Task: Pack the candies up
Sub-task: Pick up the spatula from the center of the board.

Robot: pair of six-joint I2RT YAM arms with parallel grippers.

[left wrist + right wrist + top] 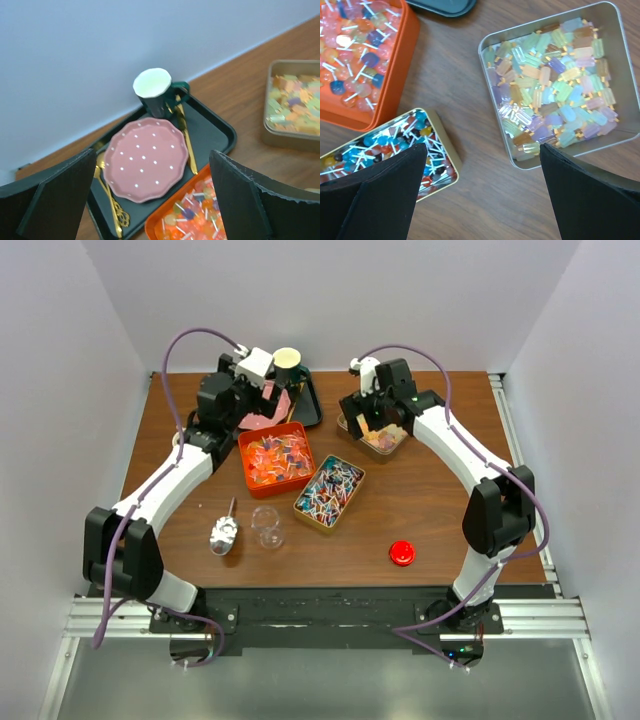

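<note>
- Now the left gripper (152, 165) hangs wide apart above the plate (145, 160).
- Right gripper (482, 150) gapes over the silver tin (485, 65).
- Candies (555, 85) fill that tin, the orange box (402, 75) and the gold tin (444, 141).

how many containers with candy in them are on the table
3: the orange tub left of centre beside the black tray, the gold tin just right of it and nearer, and the silver tin at the far right. None appears hidden.
</note>
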